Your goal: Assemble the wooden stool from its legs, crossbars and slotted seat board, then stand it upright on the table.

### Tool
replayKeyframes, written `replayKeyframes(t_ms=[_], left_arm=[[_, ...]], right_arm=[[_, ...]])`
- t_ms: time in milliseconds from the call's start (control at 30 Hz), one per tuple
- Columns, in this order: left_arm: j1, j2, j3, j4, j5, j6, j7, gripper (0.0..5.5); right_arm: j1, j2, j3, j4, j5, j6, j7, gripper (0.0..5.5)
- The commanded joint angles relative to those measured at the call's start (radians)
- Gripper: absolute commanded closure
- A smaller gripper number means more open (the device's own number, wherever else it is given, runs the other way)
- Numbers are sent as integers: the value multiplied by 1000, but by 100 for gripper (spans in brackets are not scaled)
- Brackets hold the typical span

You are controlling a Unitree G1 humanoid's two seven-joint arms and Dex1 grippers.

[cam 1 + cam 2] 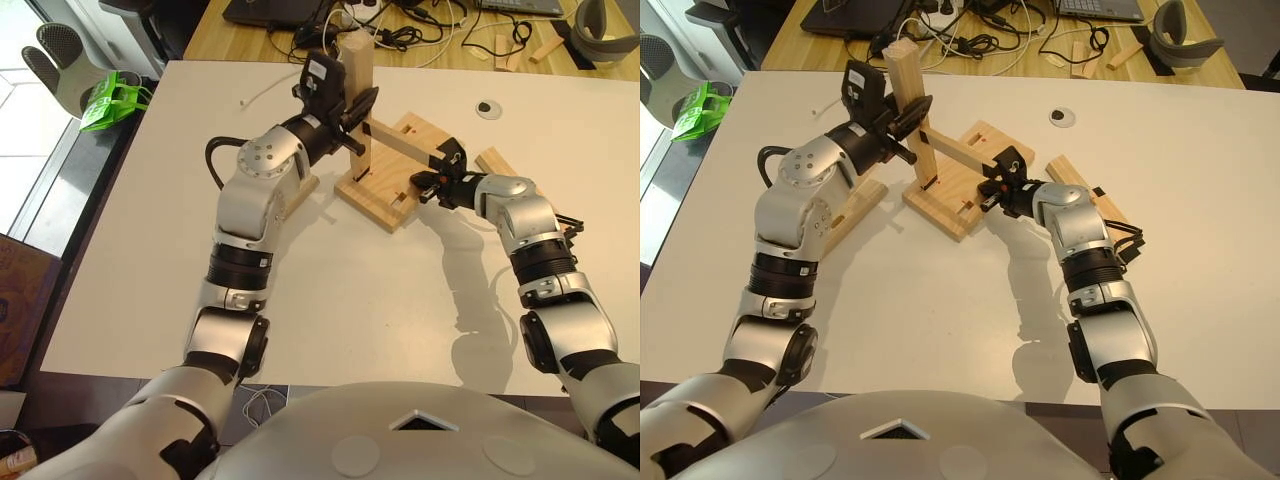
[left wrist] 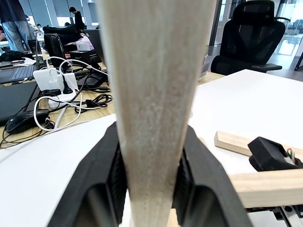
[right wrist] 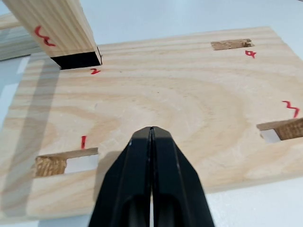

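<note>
A wooden leg (image 1: 359, 75) stands upright in slot 2 of the slotted seat board (image 1: 384, 203), which lies flat on the white table. My left gripper (image 1: 357, 118) is shut on the leg partway up, its fingers (image 2: 106, 165) pressing both sides. A crossbar (image 1: 404, 146) juts sideways from the leg, above the board. Close over the board's right part hangs my right gripper (image 3: 151, 130), shut with nothing between its fingers. The board's slots 1 (image 3: 66, 163), 3 (image 3: 283, 130) and 4 (image 3: 231, 45) are open.
One loose wooden piece (image 1: 1072, 180) lies right of the board, beside my right forearm; another (image 1: 854, 207) lies under my left arm. A cable hole (image 1: 487, 108) sits near the far edge of the table. Behind the table stands a desk with laptops and cables (image 1: 400, 30).
</note>
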Motion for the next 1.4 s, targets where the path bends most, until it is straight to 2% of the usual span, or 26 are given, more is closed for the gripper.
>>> replayKeyframes(t_ms=[33, 100, 233, 333, 433, 500, 633, 767, 833, 900, 1100, 1400], left_arm=[[214, 34, -166, 138, 129, 99, 6, 447], [236, 63, -253, 81, 188, 44, 0, 447], [236, 82, -248, 69, 214, 7, 27, 447], [220, 16, -103, 123, 76, 124, 48, 447], [250, 10, -110, 123, 70, 112, 44, 447], [281, -17, -102, 115, 37, 52, 27, 447], [350, -4, -150, 103, 85, -187, -29, 447], [392, 12, -171, 186, 178, -422, -2, 447], [395, 20, -187, 211, 214, -469, 9, 447], [368, 28, -211, 197, 237, -406, 16, 447], [174, 65, -235, 55, 175, 0, -54, 447], [167, 95, -267, 124, 147, 139, -125, 447]], right_arm=[[58, -2, 29, 34, -29, 58, 7, 550], [60, -1, 29, 30, -28, 62, 6, 550], [55, -2, 26, 34, -27, 64, 7, 550], [55, -1, 25, 32, -25, 66, 6, 550], [55, 0, 25, 30, -25, 67, 7, 550], [55, -1, 25, 30, -25, 68, 8, 550], [56, -8, 23, 26, -24, 71, 10, 550], [55, -8, 21, 25, -23, 73, 9, 550], [54, -6, 21, 27, -22, 72, 10, 550], [53, -6, 20, 29, -22, 71, 10, 550], [64, 14, 22, 29, -20, 62, -2, 550], [75, 33, 24, 32, -24, 52, -10, 550]])
